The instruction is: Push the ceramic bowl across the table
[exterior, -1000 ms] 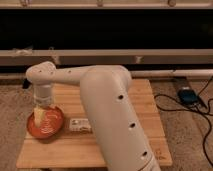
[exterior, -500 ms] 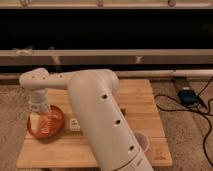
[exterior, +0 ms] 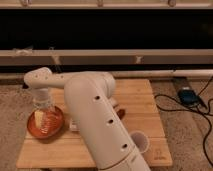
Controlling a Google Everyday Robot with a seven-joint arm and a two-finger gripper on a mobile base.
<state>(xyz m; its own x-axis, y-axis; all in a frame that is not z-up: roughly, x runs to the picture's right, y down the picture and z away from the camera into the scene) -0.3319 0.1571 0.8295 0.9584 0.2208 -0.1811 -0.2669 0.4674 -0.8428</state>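
Observation:
The orange-red ceramic bowl point(exterior: 44, 125) sits at the left side of the light wooden table point(exterior: 145, 95), near its left edge. My gripper point(exterior: 44, 116) hangs from the white arm's wrist and reaches down into the bowl, over its middle. The big white arm point(exterior: 97, 115) crosses the table's centre and hides much of it.
A white cup point(exterior: 139, 141) stands at the table's front right, beside the arm. A small packet point(exterior: 74, 124) lies just right of the bowl, and a brown item point(exterior: 120, 112) peeks out behind the arm. A blue device with black cables point(exterior: 187, 95) lies on the carpet to the right.
The arm has swung left, uncovering the white cup. The gripper stays in the bowl, and the bowl has stayed in place near the table's left edge.

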